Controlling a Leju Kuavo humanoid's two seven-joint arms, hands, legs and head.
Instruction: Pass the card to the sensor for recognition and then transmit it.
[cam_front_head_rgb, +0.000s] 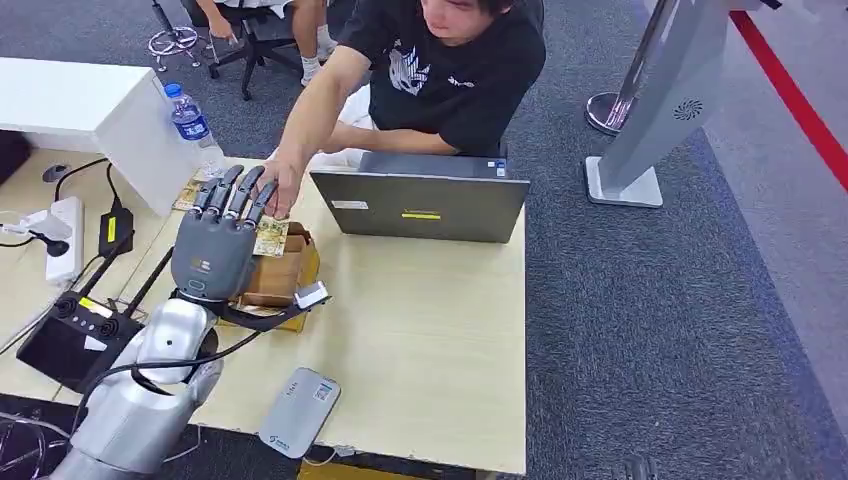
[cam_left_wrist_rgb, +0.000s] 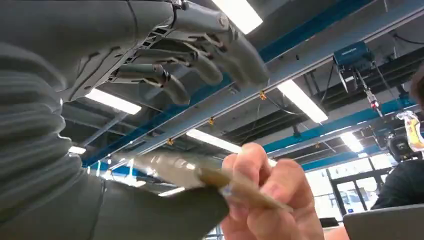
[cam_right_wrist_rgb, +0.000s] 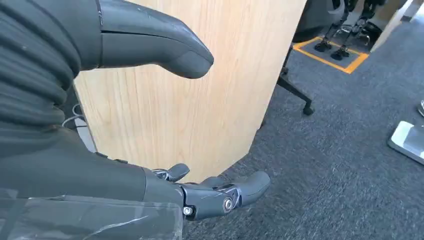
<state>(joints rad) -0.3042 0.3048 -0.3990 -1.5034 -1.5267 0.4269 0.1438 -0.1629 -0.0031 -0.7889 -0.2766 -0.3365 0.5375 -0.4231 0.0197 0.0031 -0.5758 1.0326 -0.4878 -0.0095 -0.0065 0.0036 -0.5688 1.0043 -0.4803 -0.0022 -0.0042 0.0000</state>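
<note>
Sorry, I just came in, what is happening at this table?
The left robot hand hangs over a small cardboard box, fingers spread. A seated person's hand holds a card at its fingertips; whether the robot hand grips it yet is unclear. A grey sensor lies near the table edge. The right robot hand hangs open beside the table.

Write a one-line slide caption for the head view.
Robot's grey left hand reaches over a brown cardboard box as a seated person's hand holds a patterned card beside it.
</note>
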